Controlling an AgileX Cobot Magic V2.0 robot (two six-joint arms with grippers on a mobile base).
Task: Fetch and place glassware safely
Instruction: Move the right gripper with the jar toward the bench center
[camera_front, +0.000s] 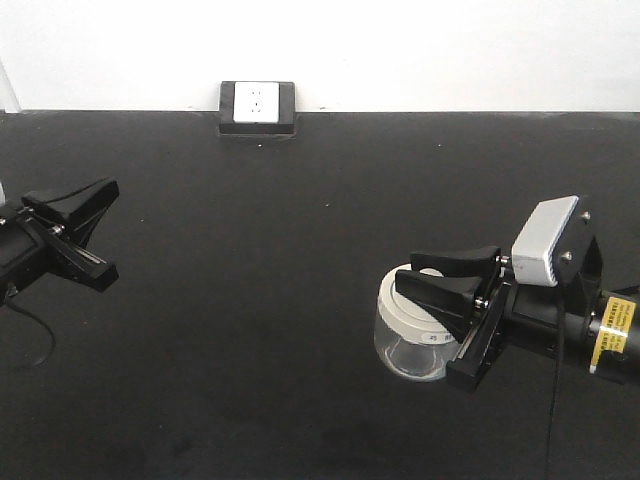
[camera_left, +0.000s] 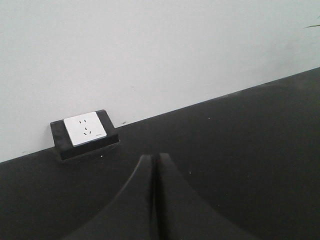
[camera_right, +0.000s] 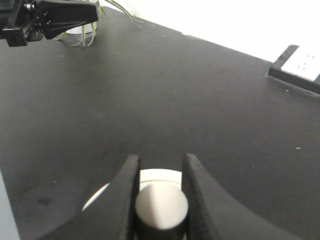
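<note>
The glassware is a small squat clear jar (camera_front: 408, 345) with a wide cream-white lid (camera_front: 395, 303), held tilted above the black table at the right. My right gripper (camera_front: 437, 277) is over the lid, its two black fingers shut on the lid's central knob (camera_right: 161, 205), as the right wrist view shows. Most of the lid (camera_right: 160, 175) is hidden behind the fingers there. My left gripper (camera_front: 100, 190) is at the far left, off the table surface, shut and empty; its closed fingertips (camera_left: 154, 159) point toward the back wall.
A black-framed white wall socket (camera_front: 256, 104) sits at the table's back edge against the white wall, also in the left wrist view (camera_left: 85, 130) and the right wrist view (camera_right: 300, 65). A green plant (camera_right: 90, 22) stands at the far corner.
</note>
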